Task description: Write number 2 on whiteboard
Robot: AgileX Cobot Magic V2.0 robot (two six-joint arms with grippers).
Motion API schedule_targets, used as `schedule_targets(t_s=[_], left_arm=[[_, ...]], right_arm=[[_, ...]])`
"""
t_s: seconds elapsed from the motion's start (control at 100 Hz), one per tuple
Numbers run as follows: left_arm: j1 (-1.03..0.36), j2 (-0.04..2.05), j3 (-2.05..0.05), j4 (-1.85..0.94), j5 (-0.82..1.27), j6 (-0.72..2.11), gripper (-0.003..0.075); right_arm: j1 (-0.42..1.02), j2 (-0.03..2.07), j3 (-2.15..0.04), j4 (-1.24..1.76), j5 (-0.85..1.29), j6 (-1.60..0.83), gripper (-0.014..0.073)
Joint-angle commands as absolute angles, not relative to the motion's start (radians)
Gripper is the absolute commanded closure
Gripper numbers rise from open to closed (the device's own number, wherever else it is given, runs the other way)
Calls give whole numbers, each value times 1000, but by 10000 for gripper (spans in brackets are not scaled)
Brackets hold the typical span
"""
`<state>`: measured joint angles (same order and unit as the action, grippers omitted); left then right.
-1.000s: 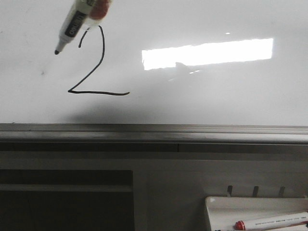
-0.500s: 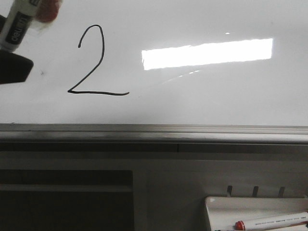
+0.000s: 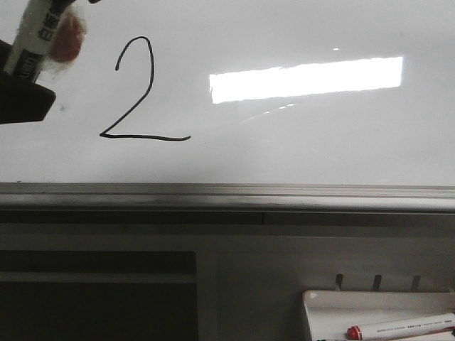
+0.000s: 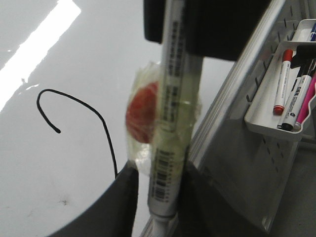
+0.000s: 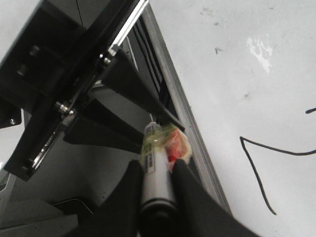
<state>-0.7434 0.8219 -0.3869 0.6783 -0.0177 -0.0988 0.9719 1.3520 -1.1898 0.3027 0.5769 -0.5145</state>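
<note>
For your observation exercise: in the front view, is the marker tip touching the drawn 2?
No: the marker sits apart from the number 2.

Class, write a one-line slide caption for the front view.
A finished black number 2 on the whiteboard, with the marker held off to its left.

A thin black hand-drawn digit 2 [image 3: 139,92] sits on the left half of the large glossy white whiteboard [image 3: 298,149], above its grey metal bottom rail [image 3: 227,195]. Left of the digit, at the frame's upper left corner, is a white-barrelled marker with a red taped blob [image 3: 44,39]. Below the rail at lower right, a small white tray [image 3: 320,305] holds a red-capped white marker [image 3: 402,327].
</note>
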Motion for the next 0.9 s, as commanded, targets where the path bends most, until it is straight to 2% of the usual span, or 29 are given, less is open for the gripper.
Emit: schedule_targets(t_s=[0.0,0.12,0.28,0.33,0.38,0.53,0.6,0.89], left_arm=[[-749,821,-416,673,-82,-105,638],[-749,821,-416,673,-82,-105,743],[-749,821,-416,673,-82,-105,741],[-749,821,-416,673,-82,-105,741],[-749,821,-416,670,-82,-105,741],[-747,821,-416,570,-66,-105,741],[-725,827,-416,465,-55,-105,741],[-518,964,-418,-77,-189,-105,741]], right_arm=[[974,1332,-1223,317,525,-523,643],[974,1333,-1223,317,521,-523,643],[974,1333,-1223,317,492,-521,640],[974,1333,-1223,317,492,-521,612],[974,1333,-1223,317,490,-521,542],[951,1333,-1223,309,452,-521,180],[920,1332,-1223,307,426,-521,97],[808,1283,-1223,307,426,-491,112]])
